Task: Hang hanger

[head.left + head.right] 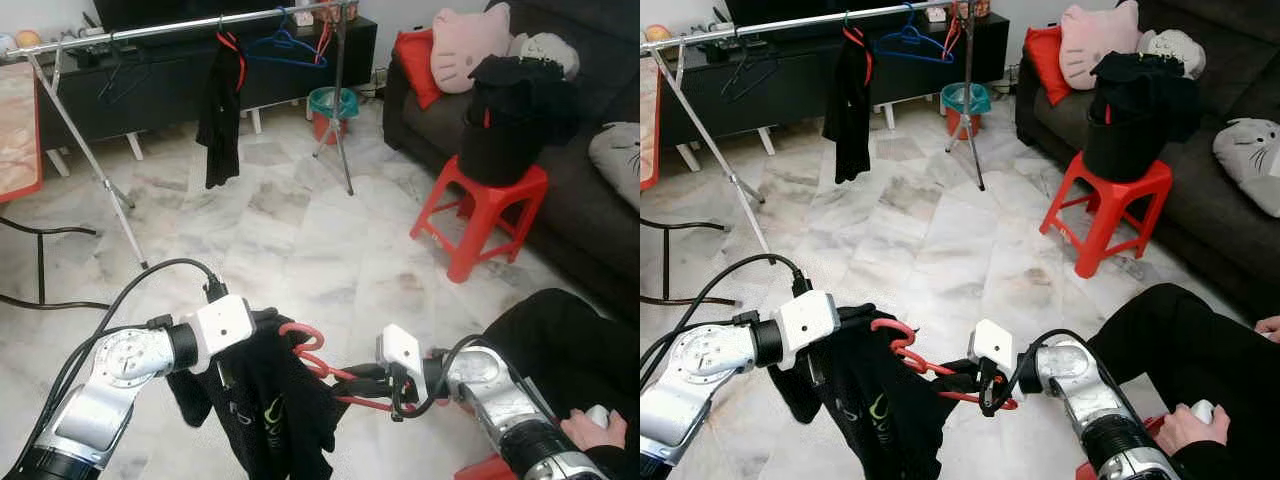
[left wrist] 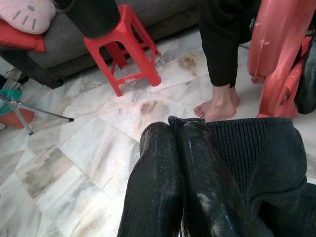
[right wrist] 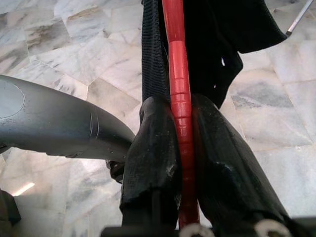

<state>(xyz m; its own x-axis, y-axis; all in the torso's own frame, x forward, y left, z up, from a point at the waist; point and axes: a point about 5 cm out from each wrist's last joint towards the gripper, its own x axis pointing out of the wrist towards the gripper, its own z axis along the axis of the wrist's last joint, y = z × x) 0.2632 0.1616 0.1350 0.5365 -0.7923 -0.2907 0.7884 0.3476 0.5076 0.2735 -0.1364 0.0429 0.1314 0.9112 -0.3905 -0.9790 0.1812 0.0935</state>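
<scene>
A red hanger [image 1: 318, 362] carries a black garment [image 1: 270, 410] low in front of me, above the marble floor. My right gripper [image 1: 352, 383] is shut on the hanger's red bar [image 3: 180, 106], which runs between its fingers [image 3: 153, 153]. Over at the garment's upper left edge, my left gripper [image 1: 262, 325] is shut on the black knit cloth [image 2: 256, 148]. A silver clothes rail [image 1: 180, 25] stands at the far side of the room. On it hang a black garment on a red hanger [image 1: 220, 100] and a bare blue hanger [image 1: 285, 45].
A red stool [image 1: 485, 205] with a black bag on it stands right of centre, before a dark sofa [image 1: 590, 130] with cushions. A person's leg [image 1: 560, 340] and hand [image 1: 590, 428] are at the lower right. Black metal table legs stand on the floor at the left.
</scene>
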